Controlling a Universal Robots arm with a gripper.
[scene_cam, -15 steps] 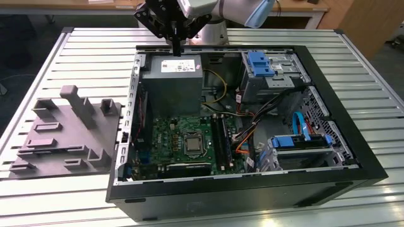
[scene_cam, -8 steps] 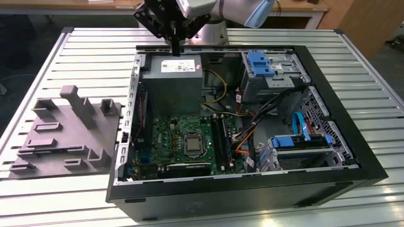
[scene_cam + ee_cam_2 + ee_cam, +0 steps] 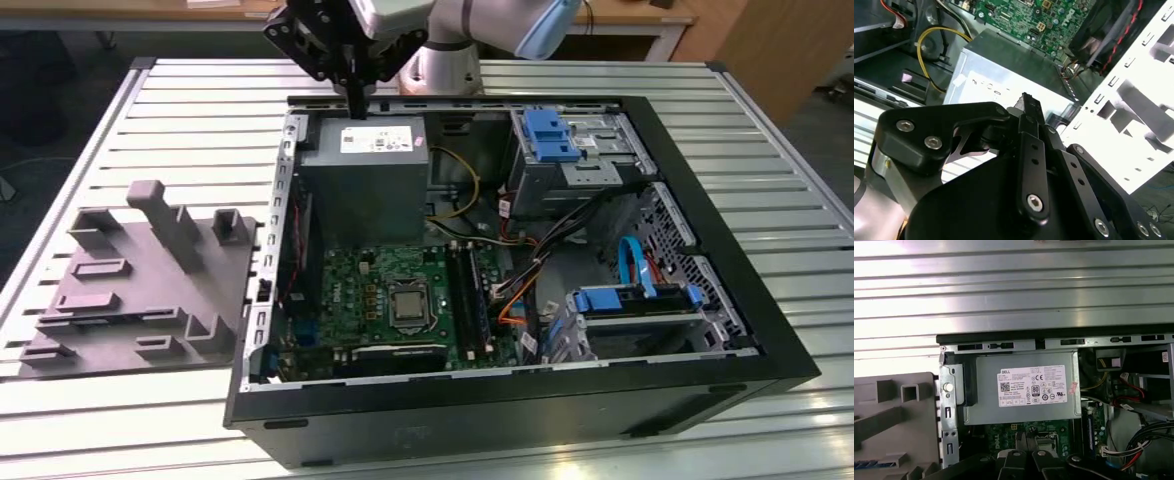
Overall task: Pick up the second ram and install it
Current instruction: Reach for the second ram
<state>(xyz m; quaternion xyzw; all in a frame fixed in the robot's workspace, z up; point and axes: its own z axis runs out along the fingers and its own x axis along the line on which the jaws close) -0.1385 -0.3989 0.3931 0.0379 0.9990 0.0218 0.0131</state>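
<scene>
The slatted metal surface (image 3: 160,110) carries the open computer case (image 3: 534,400), and I hang over its rear edge. My jaws are pressed together, pointing down, with nothing between them as far as I can see. Any descent from here risks striking the case's rear rim or the power supply (image 3: 360,165) just below me, because the tips are close above both.

The grey holder tray (image 3: 134,300) sits just beside the case, on the exterior view's left. Its upright blocks stand near the case wall, so a careless sideways pass could clip either one.

The motherboard (image 3: 387,290) has loose cables (image 3: 527,270) close to its memory slots (image 3: 467,290). I judge that a stick brought in tilted could snag them or seat crooked.

The power supply carries a white label (image 3: 1033,385) with dense print and a row of marks.

The second ram (image 3: 874,463) is, I think, the blue-green strip lying in the tray in the first wrist view. It is thin, so a shut or off-centre pinch could tip or flex it.
</scene>
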